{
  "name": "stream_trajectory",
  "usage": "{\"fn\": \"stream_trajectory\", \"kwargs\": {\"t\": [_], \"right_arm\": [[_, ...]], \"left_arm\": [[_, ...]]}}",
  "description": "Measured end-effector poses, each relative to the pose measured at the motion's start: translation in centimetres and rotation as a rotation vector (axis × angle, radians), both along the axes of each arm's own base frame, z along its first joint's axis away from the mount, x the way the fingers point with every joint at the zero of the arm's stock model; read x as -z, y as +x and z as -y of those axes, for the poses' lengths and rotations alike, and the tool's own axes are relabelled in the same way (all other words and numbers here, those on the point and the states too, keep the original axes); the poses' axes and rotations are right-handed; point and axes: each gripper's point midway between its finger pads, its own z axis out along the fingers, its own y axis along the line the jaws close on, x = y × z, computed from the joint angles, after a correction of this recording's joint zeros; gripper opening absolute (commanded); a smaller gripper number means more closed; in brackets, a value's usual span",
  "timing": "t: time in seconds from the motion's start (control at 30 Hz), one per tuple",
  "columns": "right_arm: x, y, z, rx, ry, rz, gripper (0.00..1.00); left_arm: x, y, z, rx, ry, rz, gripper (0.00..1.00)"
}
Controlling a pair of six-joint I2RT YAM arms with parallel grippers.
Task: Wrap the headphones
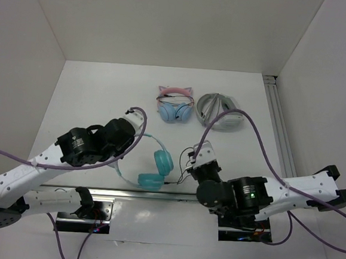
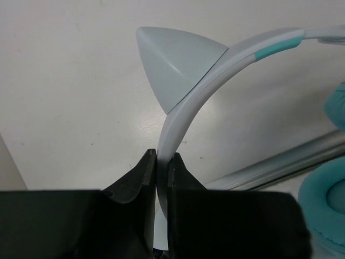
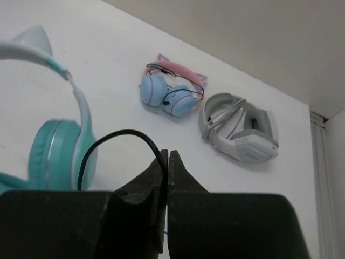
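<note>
On the headphones (image 2: 183, 113), left gripper (image 2: 161, 157) tight.

- I'm counting three pairs: one pair of teal headphones (image 1: 158, 164) held up near the middle, one pink cat-ear pair (image 1: 175, 105) far, and one grey-white pair (image 1: 221, 112) far right.
- I'm seeing two arms: left arm (image 1: 37, 176) and right arm (image 1: 300, 190).
- I'm counting two grippers: left gripper (image 2: 161, 167) and right gripper (image 3: 167, 162).

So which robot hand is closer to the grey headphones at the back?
Right. The right gripper, pinching the black cable, sits in front of the grey headphones. The left gripper, clamping the teal pair's headband, is farther left.
</note>
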Motion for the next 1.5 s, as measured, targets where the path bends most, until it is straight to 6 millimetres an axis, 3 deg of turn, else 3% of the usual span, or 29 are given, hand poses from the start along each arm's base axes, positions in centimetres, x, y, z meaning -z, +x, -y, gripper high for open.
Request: {"fn": "stream_trajectory", "kwargs": {"t": [0.17, 0.37, 0.53, 0.73, 0.9, 1.07, 1.23, 1.5], "right_arm": [[-2.0, 0.3, 2.1, -0.056, 0.011, 0.019, 0.0], [-2.1, 0.2, 1.6, -0.087, -0.055, 0.04, 0.0], [-1.3, 0.0, 0.3, -0.106, -0.135, 0.054, 0.0], [-2.5, -0.2, 0.3, -0.146, -0.031, 0.042, 0.0], [-0.9, 0.1, -0.5, -0.163, -0.028, 0.034, 0.0], [0.7, 1.9, -1.3, -0.172, -0.03, -0.002, 0.0], [3.1, 4.1, -2.6, -0.165, -0.051, -0.067, 0.0], [5.6, 5.4, -3.9, -0.201, -0.003, -0.175, 0.0]], "left_arm": [[0.6, -1.9, 3.7, 0.203, 0.004, -0.023, 0.0], [3.4, -2.2, 7.1, 0.268, 0.123, -0.06, 0.0], [4.1, -2.8, 8.0, 0.299, 0.121, -0.07, 0.0], [3.8, -4.9, 9.2, 0.41, 0.01, -0.096, 0.0], [3.5, -6.8, 10.7, 0.547, -0.07, -0.145, 0.0], [3.7, -8.6, 12.1, 0.654, -0.14, -0.197, 0.0], [3.3, -8.9, 12.8, 0.685, -0.174, -0.198, 0.0], [2.3, -8.7, 11.8, 0.664, -0.193, -0.169, 0.0]]}}
